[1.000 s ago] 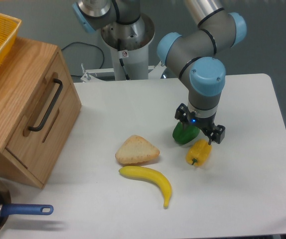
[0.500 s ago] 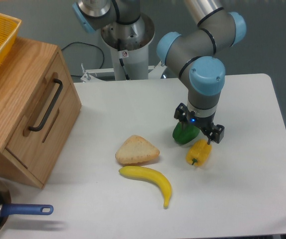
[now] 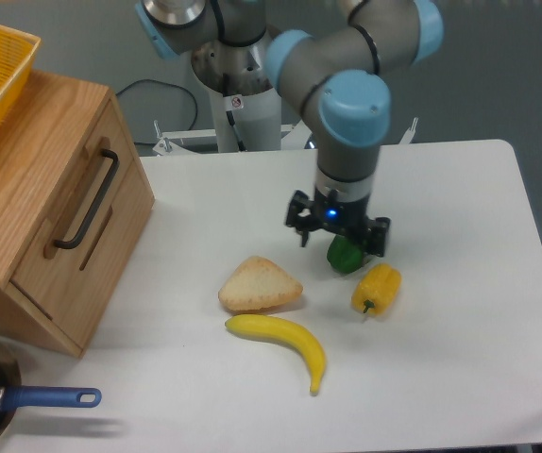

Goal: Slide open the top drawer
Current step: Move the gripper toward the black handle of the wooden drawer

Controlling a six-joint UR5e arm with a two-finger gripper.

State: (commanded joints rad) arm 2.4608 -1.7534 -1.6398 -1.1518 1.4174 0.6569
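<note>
Camera view: top drawer (image 3: 80, 219) shut, in the wooden cabinet (image 3: 25, 170) at left of the tabletop (image 3: 460, 283), black bar handle (image 3: 87, 200) untouched. Tool (image 3: 338, 235) spread wide, empty, above the green pepper (image 3: 346, 255), well apart from the drawer. Yellow pepper (image 3: 376, 288), bread (image 3: 259, 285), banana (image 3: 280, 338) nearby.
</note>
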